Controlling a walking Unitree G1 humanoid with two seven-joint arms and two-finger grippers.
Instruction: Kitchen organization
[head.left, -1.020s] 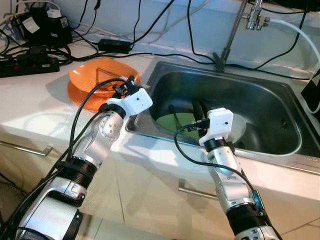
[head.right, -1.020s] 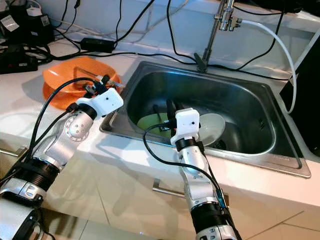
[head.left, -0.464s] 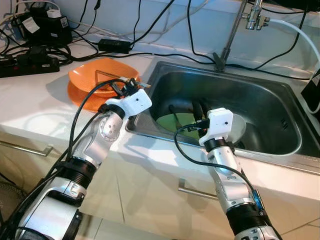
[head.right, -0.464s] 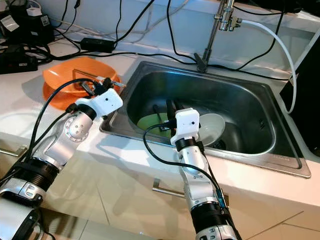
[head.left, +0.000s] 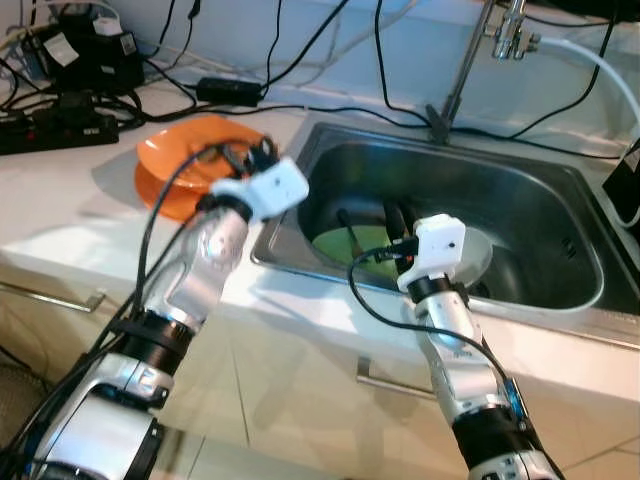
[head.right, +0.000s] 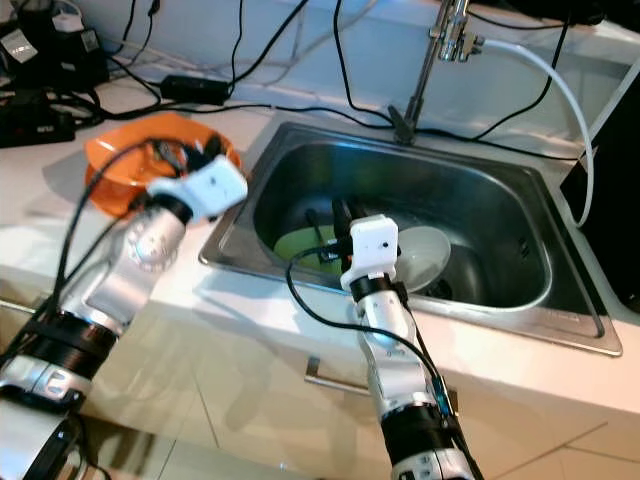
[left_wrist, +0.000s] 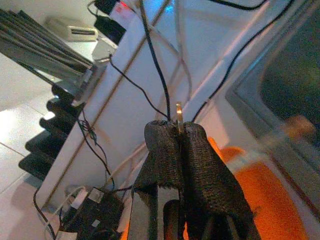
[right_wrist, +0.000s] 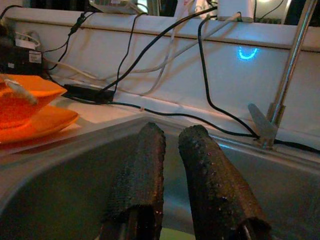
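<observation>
My left gripper (left_wrist: 175, 129) is shut on a thin metal utensil (left_wrist: 178, 111), of which a sliver sticks out past the fingertips. It hovers over the near right edge of the stacked orange plates (head.left: 170, 158) on the counter, blurred by motion. A pale-tipped stick (left_wrist: 280, 135) shows blurred above the orange plates. My right gripper (right_wrist: 171, 137) points about level above the steel sink (head.left: 530, 190), its fingers slightly apart with nothing between them. Below it lie a green plate (head.left: 352, 245), with a dark utensil (head.left: 347, 228) on it, and a white dish (head.left: 480, 255).
A tap (head.left: 462, 70) stands behind the sink. Black cables, a power strip (head.left: 50, 125) and adapters crowd the back of the white counter (head.left: 70, 210). Cabinet fronts with metal handles (head.left: 395, 385) lie below the counter edge.
My left arm has lifted a little and shows motion blur over the orange plates' edge, still holding the utensil. The right arm stays put above the sink.
</observation>
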